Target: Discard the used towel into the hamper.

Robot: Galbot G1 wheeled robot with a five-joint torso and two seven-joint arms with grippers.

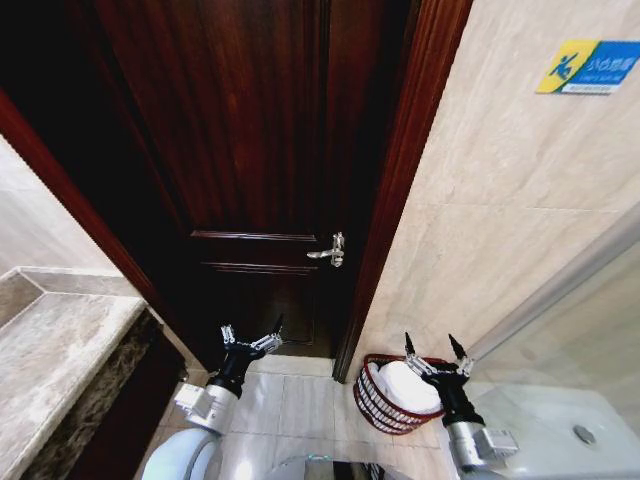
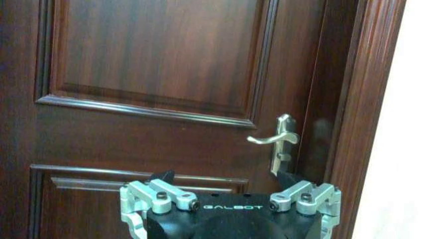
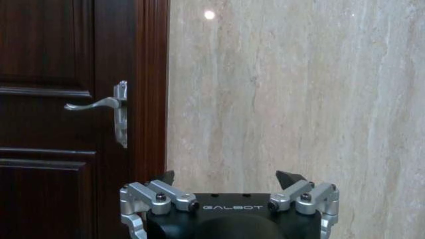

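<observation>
Two grippers rise from the lower edge of the head view, both spread wide and holding nothing. The left gripper [image 1: 250,340] is raised in front of the bottom of a dark wooden door [image 1: 250,150], above the pale tiled floor [image 1: 300,400]. The right gripper [image 1: 437,355] hangs over the hamper [image 1: 375,405], its fingers parted just above the rim. That hamper stands on the floor against the foot of the beige stone wall [image 1: 500,200], right beside the door frame [image 1: 400,200]. A white towel [image 1: 405,385] lies bundled inside it, filling most of the opening. A silver lever handle [image 1: 330,250] sits on the door near the frame. A stone counter [image 1: 60,350] runs along the left edge of the view, a white fixture [image 1: 570,430] fills the lower right corner, and a blue and yellow sign [image 1: 590,65] is fixed high on the wall.

From the left wrist view, the left gripper [image 2: 229,181] faces the door [image 2: 153,64] squarely, its dark fingertips [image 2: 162,177] well apart with only wood panel between them. The lever handle [image 2: 279,139] shows above and to one side of the gripper.

From the right wrist view, the right gripper [image 3: 229,180] points at the stone wall [image 3: 299,89], fingers likewise apart and gripping nothing. The door [image 3: 47,99], its frame [image 3: 153,84] and the lever handle [image 3: 106,107] stand off to one side.
</observation>
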